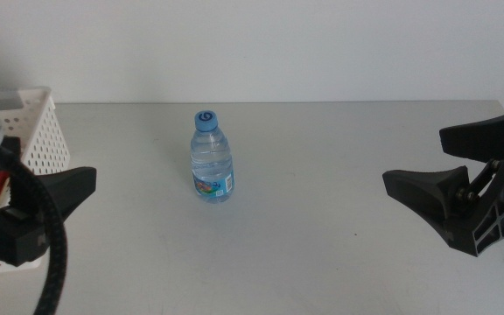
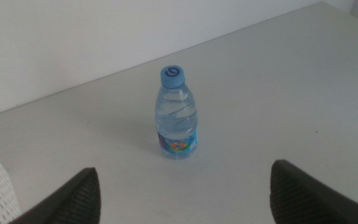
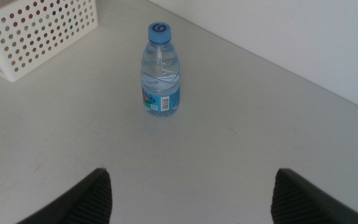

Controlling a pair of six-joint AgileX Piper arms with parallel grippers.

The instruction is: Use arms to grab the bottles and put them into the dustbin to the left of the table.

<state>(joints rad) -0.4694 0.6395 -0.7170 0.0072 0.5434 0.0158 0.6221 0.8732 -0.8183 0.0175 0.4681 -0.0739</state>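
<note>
Plain grey table [image 1: 322, 219] fills the room in front of a bare white wall, and one small water bottle [image 1: 211, 156] stands on it near the middle. It stands straight up, so its long side runs up and down, and its blue cap [image 1: 206, 117] points at the ceiling. Its bright label wraps around the bottom part. At the left edge of the table sits the white dustbin [image 1: 38, 122] with little holes in its sides, and something red shows through those holes, so it looks like some things are already inside. The bottle looks like the only one left on the table. The left gripper [image 1: 33, 210] waits by the dustbin, well apart from the bottle, and its two dark claws are wide apart with nothing between them. The right gripper [image 1: 449, 166] waits at the right side, also well apart from the bottle, with its claws spread wide and holding nothing. I think the reaching step is next. One arm needs to come in low, put a claw on each side of the bottle's body, squeeze gently, lift it, and carry it over to the dustbin.
</note>
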